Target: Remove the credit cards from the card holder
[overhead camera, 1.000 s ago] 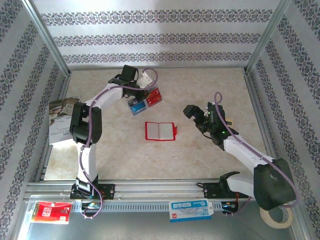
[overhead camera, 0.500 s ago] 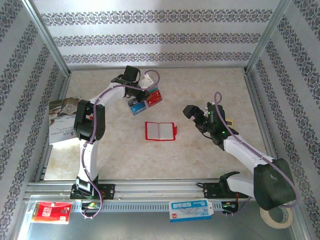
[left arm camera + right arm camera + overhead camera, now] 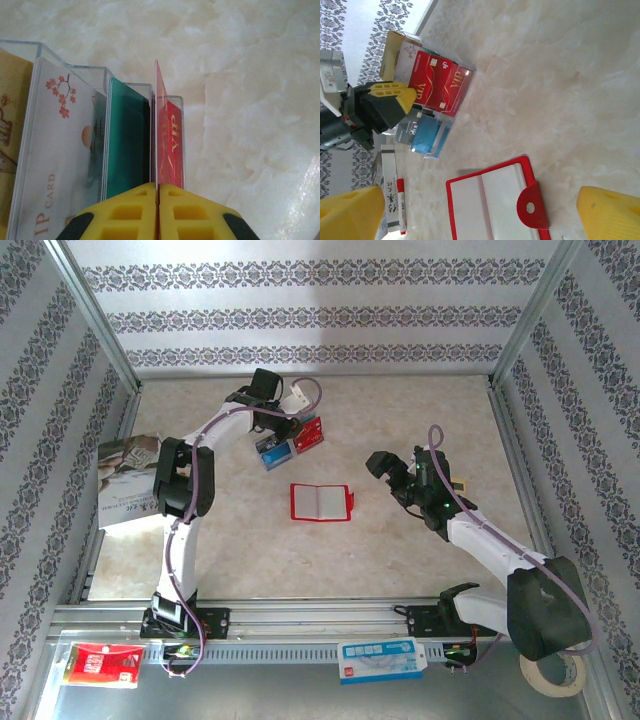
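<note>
Pinching a red card (image 3: 157, 130) edge-on at the clear stand (image 3: 20, 46), left gripper (image 3: 158, 210) risks missing its slot on release; right gripper (image 3: 393, 475) hovers, jaws spread.

Two red cards (image 3: 427, 80), one card holder (image 3: 492, 197)

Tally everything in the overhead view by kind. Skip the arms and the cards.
Wallet: 1
Clear card stand: 1
Magazine: 1
Packets: 2
Tape roll: 1
Total: 6
</note>
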Motion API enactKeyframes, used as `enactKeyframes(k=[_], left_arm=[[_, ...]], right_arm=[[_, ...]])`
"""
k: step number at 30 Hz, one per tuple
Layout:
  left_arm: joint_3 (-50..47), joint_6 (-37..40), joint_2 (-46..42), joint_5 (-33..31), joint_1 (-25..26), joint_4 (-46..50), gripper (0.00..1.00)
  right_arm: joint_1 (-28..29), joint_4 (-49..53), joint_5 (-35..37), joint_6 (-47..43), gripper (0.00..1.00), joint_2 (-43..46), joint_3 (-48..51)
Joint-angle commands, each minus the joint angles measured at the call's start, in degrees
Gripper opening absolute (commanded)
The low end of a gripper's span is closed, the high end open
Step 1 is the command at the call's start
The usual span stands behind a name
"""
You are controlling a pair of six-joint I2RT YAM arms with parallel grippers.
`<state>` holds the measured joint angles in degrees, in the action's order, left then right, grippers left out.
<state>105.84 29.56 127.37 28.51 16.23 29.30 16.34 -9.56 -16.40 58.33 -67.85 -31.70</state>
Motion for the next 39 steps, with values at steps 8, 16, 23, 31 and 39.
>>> enactKeyframes(k=[8,16,23,31,39], left_arm=[[1.59,1.68,0.84,-1.57,0.04,4.19,0.16],[-0.42,-1.96,-4.93,-0.92,0.1,1.07,0.26],[-9.01,-13.26,-15.97,-1.2,0.07,-7.06,0.37],[-26.89,-27.19,-32.12,-12.0,-0.05,-13.49,0.57],[-47.35,-49.37,-45.81,-23.61,-1.53,-19.73,0.78]], right_arm=[[-0.86,-0.19,-1.07,0.47,0.98,1.19,0.94],[-0.87,0.0,-1.25,-0.36,0.98,0.72,0.59],[1.07,3.1,0.03,-3.72,0.98,-0.45,-1.91],[10.25,11.0,6.94,-11.08,0.94,-6.74,-10.33],[22.19,23.88,14.44,-17.76,0.88,-22.67,-25.25]])
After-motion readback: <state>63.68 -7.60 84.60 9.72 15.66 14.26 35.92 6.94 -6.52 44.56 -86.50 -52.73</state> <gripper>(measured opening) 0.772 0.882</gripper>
